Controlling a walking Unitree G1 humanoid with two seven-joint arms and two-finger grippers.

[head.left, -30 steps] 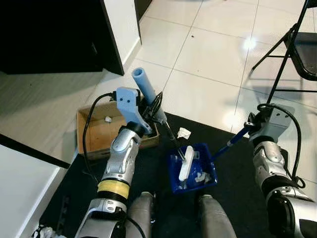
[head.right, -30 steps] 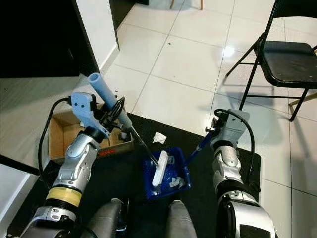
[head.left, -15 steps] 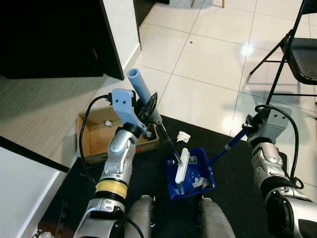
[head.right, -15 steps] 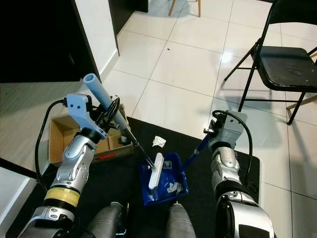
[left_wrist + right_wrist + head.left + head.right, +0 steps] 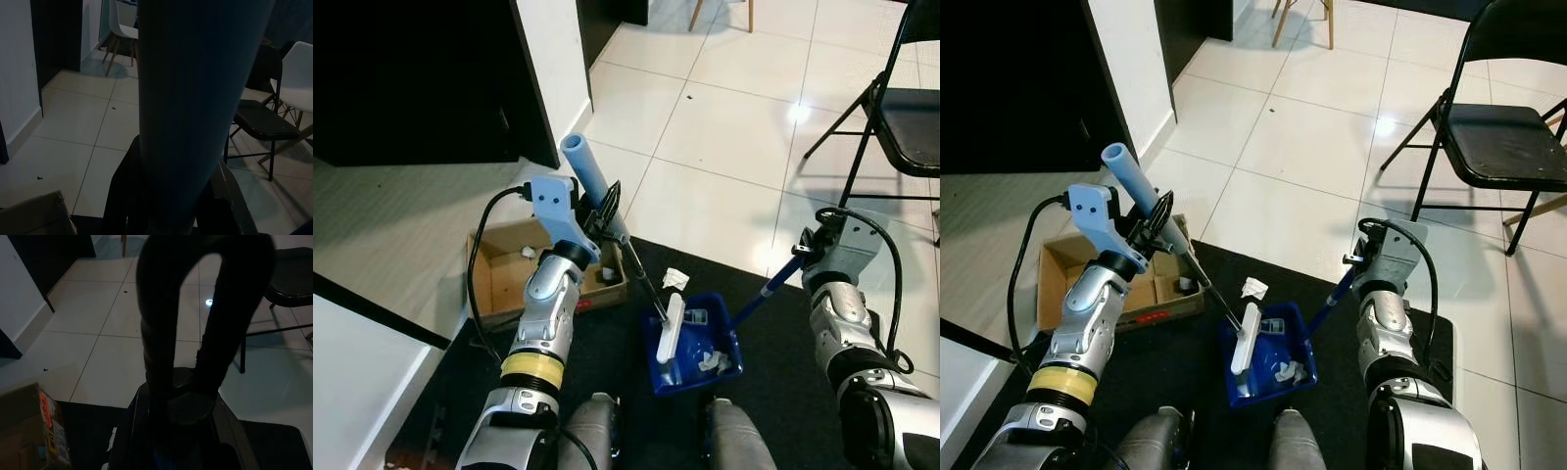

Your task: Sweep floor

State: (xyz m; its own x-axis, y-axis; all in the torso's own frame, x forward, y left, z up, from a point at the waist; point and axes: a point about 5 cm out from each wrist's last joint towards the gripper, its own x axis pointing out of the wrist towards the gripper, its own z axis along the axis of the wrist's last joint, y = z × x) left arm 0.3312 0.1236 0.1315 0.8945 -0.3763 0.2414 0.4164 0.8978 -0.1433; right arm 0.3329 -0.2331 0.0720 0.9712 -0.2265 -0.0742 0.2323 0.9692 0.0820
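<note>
From the head, the left gripper [image 5: 604, 217] clenches the light-blue-handled hand broom [image 5: 590, 174], its white brush head in the blue plastic dustpan [image 5: 693, 338] on the black mat [image 5: 1185, 352], whose blue stick handle [image 5: 1330, 294] the right gripper [image 5: 1363, 262] grasps, while the left wrist camera shows that thick handle between dark fingers [image 5: 122, 196].

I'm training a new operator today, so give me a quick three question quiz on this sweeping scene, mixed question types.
1. True or false: the blue dustpan rests on the black mat.
2. Multiple choice: what does the left tool hold? A) a sponge B) the brush with the light blue handle C) the folding chair
3. Short answer: where is the crumpled white paper that is not yet in the dustpan?

Key
1. True.
2. B.
3. On the mat, just beyond the dustpan, near the cardboard box.
</note>
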